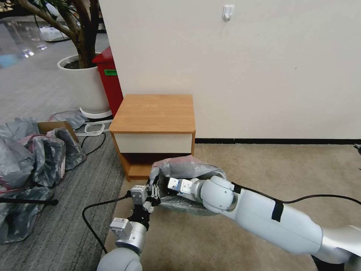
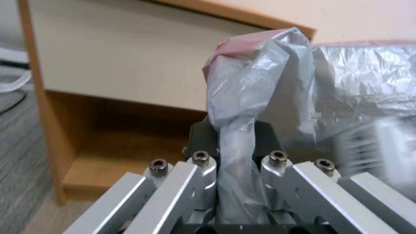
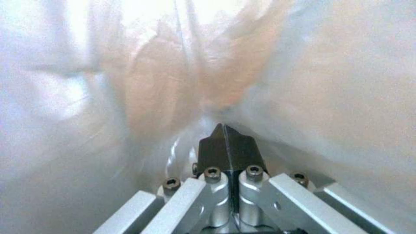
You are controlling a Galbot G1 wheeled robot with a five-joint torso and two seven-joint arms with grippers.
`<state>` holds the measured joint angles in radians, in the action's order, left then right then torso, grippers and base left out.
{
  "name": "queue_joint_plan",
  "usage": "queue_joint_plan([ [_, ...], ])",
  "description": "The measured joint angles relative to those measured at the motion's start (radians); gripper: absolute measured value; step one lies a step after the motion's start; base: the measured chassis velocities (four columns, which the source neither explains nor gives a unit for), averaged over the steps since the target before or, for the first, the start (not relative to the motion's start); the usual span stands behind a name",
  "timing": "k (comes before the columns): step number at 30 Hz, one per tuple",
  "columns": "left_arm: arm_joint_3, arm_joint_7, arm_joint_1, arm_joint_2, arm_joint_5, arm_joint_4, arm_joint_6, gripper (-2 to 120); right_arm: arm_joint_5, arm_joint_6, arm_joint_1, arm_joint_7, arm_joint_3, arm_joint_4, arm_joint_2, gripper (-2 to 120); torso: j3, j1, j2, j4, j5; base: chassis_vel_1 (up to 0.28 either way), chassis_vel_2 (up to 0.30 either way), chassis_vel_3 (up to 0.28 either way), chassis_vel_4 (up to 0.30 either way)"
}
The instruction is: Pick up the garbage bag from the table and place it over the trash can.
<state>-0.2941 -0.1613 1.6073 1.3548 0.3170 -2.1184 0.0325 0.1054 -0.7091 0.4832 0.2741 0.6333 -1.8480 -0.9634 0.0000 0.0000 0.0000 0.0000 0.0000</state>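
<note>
The garbage bag [image 1: 188, 165], grey and crinkled with a pinkish-red edge, is held up, puffed open, in front of the table [image 1: 154, 109]. My left gripper [image 1: 152, 192] is shut on a twisted strip of the bag's edge [image 2: 236, 130] at the bag's left side. The right arm reaches in from the right, and my right gripper [image 1: 165, 186] is inside the bag's opening. In the right wrist view its dark fingertips [image 3: 225, 130] are pressed together, with bag film [image 3: 130, 97] all around them. The trash can is hidden.
On the left floor lies a heap of grey bags with a cardboard box [image 1: 34, 158]. A red bin [image 1: 111, 79] and a white planter [image 1: 84, 82] stand behind the table's left. A black cable [image 1: 94, 210] loops near my left arm. Beige carpet [image 1: 282, 169] lies open at right.
</note>
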Motion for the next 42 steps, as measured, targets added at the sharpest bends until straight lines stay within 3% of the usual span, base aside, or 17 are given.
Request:
queue_joint_plan([
  [13, -0.003, -0.072, -0.032, 0.01, 0.121, 0.054, 0.056, 9, 0.143, 0.0, 0.03, -0.055, -0.081, -0.151, 0.069, 0, 0.0, 0.0, 0.0, 0.0, 0.0001, 0.0, 0.0, 0.0, 0.0],
  [17, -0.005, -0.119, -0.039, 0.011, 0.238, 0.055, 0.093, 9, 0.214, 0.001, 0.088, -0.057, -0.175, -0.228, 0.106, 0, 0.0, 0.0, 0.0, 0.0002, -0.0001, 0.0, 0.0, 0.0, 0.0],
  [19, -0.008, -0.141, -0.04, 0.01, 0.306, 0.054, 0.119, 9, 0.271, 0.005, 0.172, -0.066, -0.272, -0.289, 0.134, 0, 0.0, 0.0, 0.0, 0.0001, 0.0003, 0.0, 0.0, 0.0, 0.0],
  [22, -0.012, -0.152, -0.037, 0.008, 0.346, 0.05, 0.137, 9, 0.326, 0.051, 0.27, -0.141, -0.351, -0.341, 0.172, 0, 0.0, 0.0, 0.0, -0.0001, 0.0, 0.0, 0.0, 0.0, 0.0],
  [25, -0.018, -0.159, -0.027, 0.003, 0.367, 0.047, 0.163, 9, 0.352, 0.246, 0.489, -0.338, -0.462, -0.387, 0.21, 0, 0.0, 0.0, 0.0, 0.0, 0.0001, 0.0, 0.0, 0.0, 0.0],
  [26, -0.018, -0.159, -0.027, 0.003, 0.367, 0.047, 0.163, 9, 0.352, 0.246, 0.489, -0.338, -0.462, -0.387, 0.21, 0, 0.0, 0.0, 0.0, 0.0, 0.0001, 0.0, 0.0, 0.0, 0.0],
  [29, -0.018, -0.164, -0.015, -0.003, 0.365, 0.046, 0.184, 9, 0.326, 0.444, 0.748, -0.44, -0.652, -0.399, 0.143, 14, 0.0, 0.0, 0.0, -0.0003, 0.0003, 0.0, 0.0, 0.0, 0.0],
  [32, -0.018, -0.165, -0.008, -0.005, 0.357, 0.044, 0.191, 9, 0.296, 0.513, 0.841, -0.457, -0.726, -0.394, 0.096, 20, 0.0, 0.0, 0.0, 0.0001, 0.0, 0.0, 0.0, 0.0, 0.0],
  [35, -0.011, -0.164, 0.012, -0.008, 0.3, 0.042, 0.199, 9, 0.191, 0.662, 1.063, -0.49, -0.906, -0.359, -0.074, 37, 0.0, 0.0, 0.0, -0.0003, -0.0002, 0.0, 0.0, 0.0, 0.0],
  [37, -0.007, -0.163, 0.016, -0.01, 0.289, 0.042, 0.199, 9, 0.169, 0.69, 1.101, -0.49, -0.938, -0.35, -0.115, 38, 0.0, 0.0, 0.0, -0.0001, 0.0002, 0.0, 0.0, 0.0, 0.0],
  [40, 0.014, -0.161, 0.034, -0.019, 0.269, 0.042, 0.202, 9, 0.102, 0.767, 1.199, -0.491, -1.009, -0.336, -0.232, 53, 0.0, 0.0, 0.0, -0.0001, -0.0001, 0.0, 0.0, 0.0, 0.0],
  [42, 0.019, -0.16, 0.038, -0.021, 0.264, 0.042, 0.202, 9, 0.092, 0.783, 1.215, -0.493, -1.017, -0.334, -0.251, 57, 0.0, 0.0, 0.0, -0.0001, -0.0001, 0.0, 0.0, 0.0, 0.0],
])
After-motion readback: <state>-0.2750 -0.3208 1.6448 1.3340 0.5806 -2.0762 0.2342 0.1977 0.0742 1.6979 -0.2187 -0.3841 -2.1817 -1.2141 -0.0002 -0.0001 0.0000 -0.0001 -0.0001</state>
